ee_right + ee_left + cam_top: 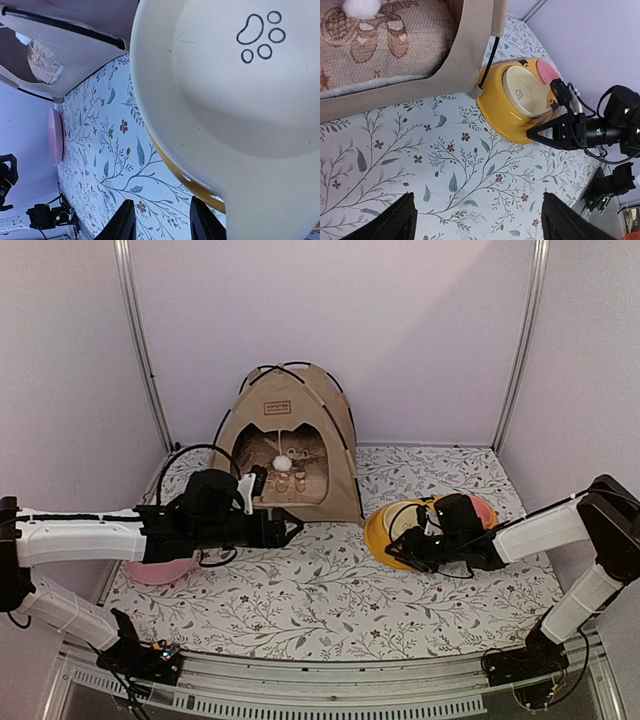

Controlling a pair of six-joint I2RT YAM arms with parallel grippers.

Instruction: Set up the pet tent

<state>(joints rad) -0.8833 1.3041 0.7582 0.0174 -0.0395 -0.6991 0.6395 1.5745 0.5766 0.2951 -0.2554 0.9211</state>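
Observation:
The pet tent (290,445) stands upright at the back centre, tan fabric on arched black poles, with a brown label above its cat-head doorway. A white pom-pom (282,463) hangs in the doorway over a bear-print cushion (380,45) inside. My left gripper (290,528) hovers just in front of the middle of the tent's front. Its jaws (477,220) are open wide over bare cloth. My right gripper (405,545) is low at the near left rim of a yellow bowl (385,530). Its fingers (161,225) stand partly open with nothing between them.
The yellow bowl (505,120) holds a cream paw-print insert (225,90), with a pink dish (483,508) to the right of it. A pink plate (160,570) lies under my left arm. Floral cloth (330,610) covers the table, and metal uprights and pale walls close in the sides and back.

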